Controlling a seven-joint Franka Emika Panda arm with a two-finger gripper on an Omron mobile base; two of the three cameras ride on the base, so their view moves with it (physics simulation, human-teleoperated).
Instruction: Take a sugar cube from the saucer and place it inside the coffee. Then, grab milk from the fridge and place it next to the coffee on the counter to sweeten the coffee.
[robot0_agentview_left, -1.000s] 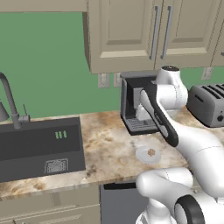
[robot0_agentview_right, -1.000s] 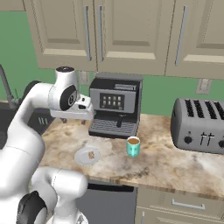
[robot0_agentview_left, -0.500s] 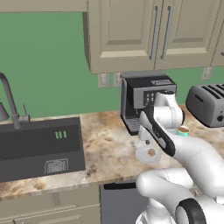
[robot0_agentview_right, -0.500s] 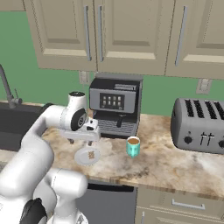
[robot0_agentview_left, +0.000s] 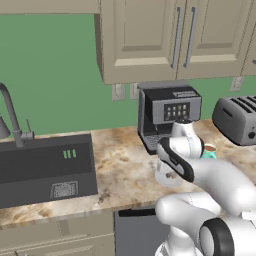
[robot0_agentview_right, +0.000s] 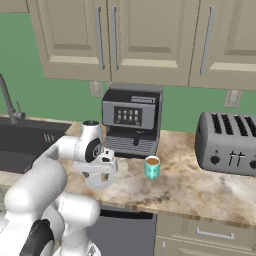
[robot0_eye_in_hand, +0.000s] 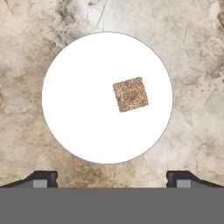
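Looking straight down in the hand view, the white saucer (robot0_eye_in_hand: 87, 109) lies on the marbled counter (robot0_eye_in_hand: 197, 109) with the light-brown sugar cube (robot0_eye_in_hand: 130, 94) lying right of its middle. My gripper (robot0_eye_in_hand: 112, 179) hangs open above the saucer's near edge, its fingertips (robot0_eye_in_hand: 41, 178) wide apart and holding nothing. From the right base view the hand (robot0_agentview_right: 100, 167) is low over the saucer (robot0_agentview_right: 100, 182), and the teal coffee mug (robot0_agentview_right: 152, 167) stands a little to its right. In the left base view the mug (robot0_agentview_left: 209, 151) peeks out behind the arm, which hides part of the saucer (robot0_agentview_left: 167, 180).
A black coffee machine (robot0_agentview_right: 132, 120) stands right behind the saucer and a grey toaster (robot0_agentview_right: 230, 142) at the right. The dark sink (robot0_agentview_left: 45, 170) with its faucet (robot0_agentview_left: 12, 117) lies to the left. Beige wall cabinets (robot0_agentview_left: 175, 35) hang overhead.
The arm has folded down from high in front of the coffee machine, bringing the hand low over the saucer. Mug, saucer and cube have stayed in place.
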